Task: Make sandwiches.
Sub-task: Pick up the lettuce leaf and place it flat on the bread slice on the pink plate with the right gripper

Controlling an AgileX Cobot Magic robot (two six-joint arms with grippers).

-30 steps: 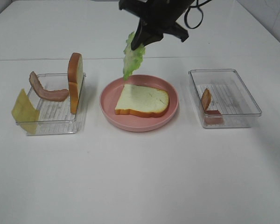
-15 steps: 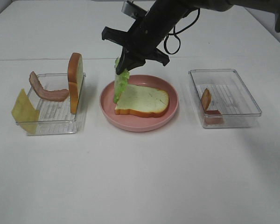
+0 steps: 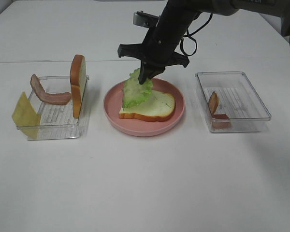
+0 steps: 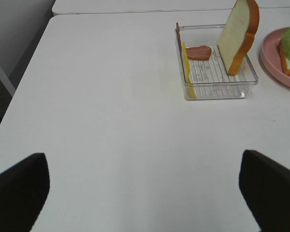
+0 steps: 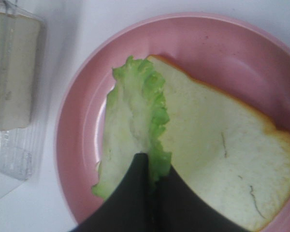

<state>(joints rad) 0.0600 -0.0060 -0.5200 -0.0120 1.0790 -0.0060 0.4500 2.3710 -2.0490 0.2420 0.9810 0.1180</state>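
Observation:
My right gripper (image 3: 146, 76) (image 5: 152, 170) is shut on a ruffled green lettuce leaf (image 3: 135, 92) (image 5: 129, 126). The leaf hangs onto the left part of a white bread slice (image 3: 152, 105) (image 5: 217, 154) lying flat on the pink plate (image 3: 145, 127) (image 5: 79, 145). In the left tray (image 3: 53, 131) (image 4: 217, 92) a second bread slice (image 3: 78, 84) (image 4: 239, 34) stands on edge beside a bacon strip (image 3: 48, 95) (image 4: 199, 52) and a yellow cheese square (image 3: 25, 115) (image 4: 186, 67). My left gripper (image 4: 145, 186) is open over bare table, well short of that tray.
A clear tray (image 3: 234, 99) to the right of the plate holds another bacon strip (image 3: 214, 104). The right arm reaches in from the back right, above the plate. White table surrounds all three containers.
The right gripper came straight down with the lettuce; the leaf, which hung in the air, now touches the bread slice. Nothing else moved.

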